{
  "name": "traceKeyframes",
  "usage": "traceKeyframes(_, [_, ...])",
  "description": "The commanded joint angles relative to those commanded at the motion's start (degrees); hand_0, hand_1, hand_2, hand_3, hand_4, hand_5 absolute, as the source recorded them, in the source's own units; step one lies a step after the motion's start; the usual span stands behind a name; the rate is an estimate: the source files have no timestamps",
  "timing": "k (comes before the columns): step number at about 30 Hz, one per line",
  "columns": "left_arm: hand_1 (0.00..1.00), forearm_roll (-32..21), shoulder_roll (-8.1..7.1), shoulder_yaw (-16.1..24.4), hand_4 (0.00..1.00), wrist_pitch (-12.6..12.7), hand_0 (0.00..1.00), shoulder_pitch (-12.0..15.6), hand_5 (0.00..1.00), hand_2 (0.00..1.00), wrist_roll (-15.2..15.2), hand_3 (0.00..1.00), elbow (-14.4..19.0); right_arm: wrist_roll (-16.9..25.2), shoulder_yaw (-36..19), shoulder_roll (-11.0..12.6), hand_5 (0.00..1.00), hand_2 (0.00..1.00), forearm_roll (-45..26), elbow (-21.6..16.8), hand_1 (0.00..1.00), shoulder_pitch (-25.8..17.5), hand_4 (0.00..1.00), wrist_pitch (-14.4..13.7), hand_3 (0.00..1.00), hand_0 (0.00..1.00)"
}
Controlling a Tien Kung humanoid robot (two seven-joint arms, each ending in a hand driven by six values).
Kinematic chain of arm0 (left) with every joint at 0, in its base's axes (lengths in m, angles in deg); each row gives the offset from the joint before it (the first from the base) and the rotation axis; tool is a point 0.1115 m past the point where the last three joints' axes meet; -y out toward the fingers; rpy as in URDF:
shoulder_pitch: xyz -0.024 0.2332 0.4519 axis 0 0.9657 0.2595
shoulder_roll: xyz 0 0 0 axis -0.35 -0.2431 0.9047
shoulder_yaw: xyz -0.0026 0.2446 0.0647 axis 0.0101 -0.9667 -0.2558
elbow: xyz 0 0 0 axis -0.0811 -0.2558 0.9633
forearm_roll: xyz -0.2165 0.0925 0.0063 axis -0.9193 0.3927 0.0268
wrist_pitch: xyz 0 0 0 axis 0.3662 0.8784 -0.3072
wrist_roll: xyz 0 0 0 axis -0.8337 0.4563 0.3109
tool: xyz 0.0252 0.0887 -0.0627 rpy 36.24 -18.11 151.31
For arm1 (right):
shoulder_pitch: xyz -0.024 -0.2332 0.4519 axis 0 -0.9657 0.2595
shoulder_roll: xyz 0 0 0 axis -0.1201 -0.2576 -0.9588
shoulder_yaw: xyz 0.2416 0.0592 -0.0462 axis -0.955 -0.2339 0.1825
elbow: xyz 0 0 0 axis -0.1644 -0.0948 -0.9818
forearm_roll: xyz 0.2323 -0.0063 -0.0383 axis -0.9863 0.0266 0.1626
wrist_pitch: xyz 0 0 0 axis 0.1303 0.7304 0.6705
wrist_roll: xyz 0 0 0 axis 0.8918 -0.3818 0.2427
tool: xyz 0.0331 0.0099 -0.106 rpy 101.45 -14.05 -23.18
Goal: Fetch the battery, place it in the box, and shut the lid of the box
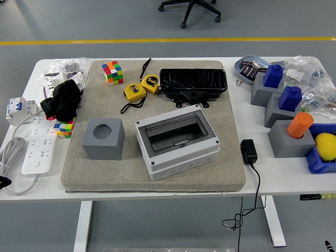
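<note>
The grey box (178, 140) sits on the tan mat (152, 176), front and centre, and shows a dark recessed window; I cannot tell how its lid stands. Several batteries (251, 69) lie in a blue bowl (240, 65) at the table's back right. Only a black tip of my left hand (2, 182) shows at the picture's left edge, beside the table's front corner. A sliver of my right hand (328, 244) shows at the bottom right corner, below the table. Both are far from the box and the batteries.
On the mat: a grey block with a round hole (103, 138), a black tray (193, 82), two yellow tape measures (140, 87), a colour cube (112, 72). At the left, a power strip (38, 147) and black cloth (64, 100). At the right, grey blocks (287, 139), an orange cylinder (300, 125), a black adapter (248, 151).
</note>
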Motion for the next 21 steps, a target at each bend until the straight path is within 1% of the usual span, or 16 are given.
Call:
traceKeyframes(4, [0.827,-0.18,-0.05,-0.65,0.998,0.04,0.859,-0.16,0.998,0.787,-0.03,0.792,0.07,0.18,3.37,0.37,0.998,0.801,-2.54,0.01,0.816,-0.32,0.998,0.2,0.823,0.847])
traceKeyframes(8, [0.827,-0.18,0.16,-0.66,0.998,-0.11,0.859,-0.27,0.998,0.787,0.14,0.792,0.14,0.34,5.58,0.4,0.998,0.801,-4.18,-0.15,0.816,-0.41,0.998,0.35,0.823,0.847])
traceKeyframes(13, [0.823,0.08,-0.07,-0.88,0.998,-0.88,0.852,-0.56,0.998,0.783,0.63,0.78,0.45,0.31,5.59,0.31,0.998,0.799,-4.52,-0.2,0.819,-0.28,0.998,0.58,0.823,0.851])
traceKeyframes(19, [0.818,0.13,-0.09,-0.66,0.998,-0.95,0.849,-0.59,0.998,0.775,0.7,0.771,0.63,0.29,5.92,0.37,0.998,0.798,-4.99,-0.47,0.819,-0.13,0.998,0.58,0.822,0.856])
traceKeyframes(21, [0.814,0.21,-0.13,-0.65,0.998,-0.98,0.847,-0.59,0.998,0.773,0.75,0.765,0.63,0.24,5.27,0.26,0.998,0.799,-4.58,-0.47,0.822,-0.14,0.998,0.56,0.823,0.851])
